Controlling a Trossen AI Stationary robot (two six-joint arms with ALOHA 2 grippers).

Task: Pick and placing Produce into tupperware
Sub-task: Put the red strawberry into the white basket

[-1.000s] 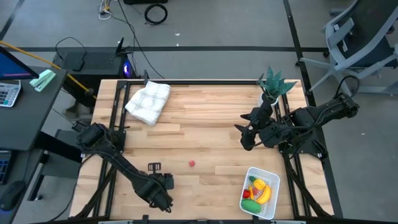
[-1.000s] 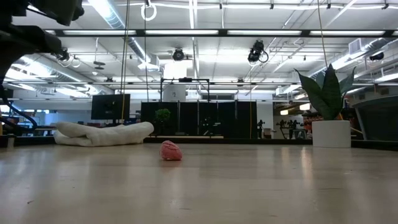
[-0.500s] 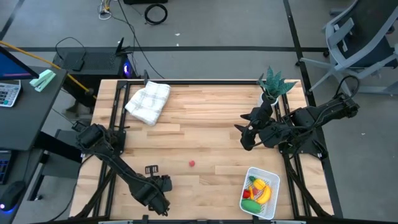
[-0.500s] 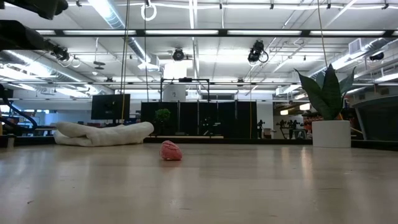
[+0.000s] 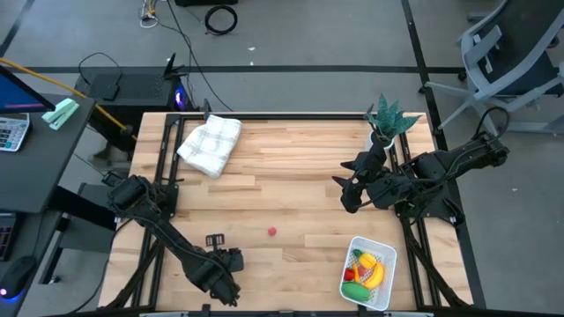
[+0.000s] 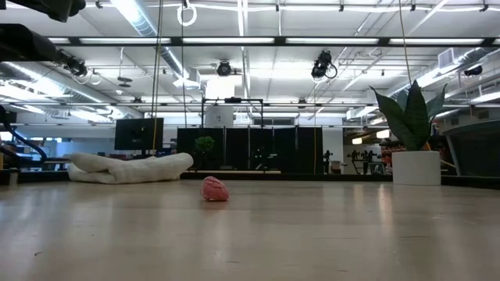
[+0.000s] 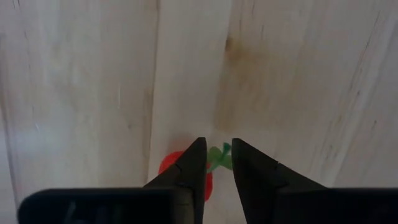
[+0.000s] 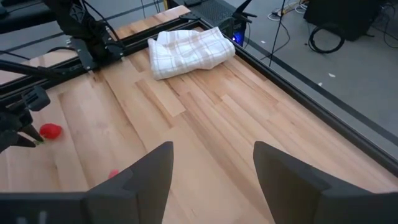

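My left gripper (image 5: 214, 239) hovers over the near left of the table, part open above a tiny red piece (image 8: 51, 130) with a green stem. A second tiny red piece (image 5: 272, 232) lies on the bare wood near the table's middle (image 6: 215, 189). The white basket (image 5: 392, 264) sits at the near right corner and holds the yellow banana (image 5: 374, 275), a green piece (image 5: 355, 291) and other small produce. My right gripper (image 5: 345, 192) waits open above the right half of the table, far from the basket; its fingers spread wide in the right wrist view (image 8: 214, 180). My left gripper holds its two fingers apart over the red piece's green stem (image 7: 219, 155), coming from above and pointing down. The red body (image 7: 169, 167) sits off to one side of a finger (image 7: 193, 165). It lies on the wood.
A folded white checked cloth (image 5: 210, 143) lies at the far left of the table. A green spiky plant in a white pot (image 5: 388, 119) stands at the far right corner. Bare wood stretches between the two arms.
My left gripper has shifted a little toward the table's near left. The loose red piece and the right arm have stayed where they were.
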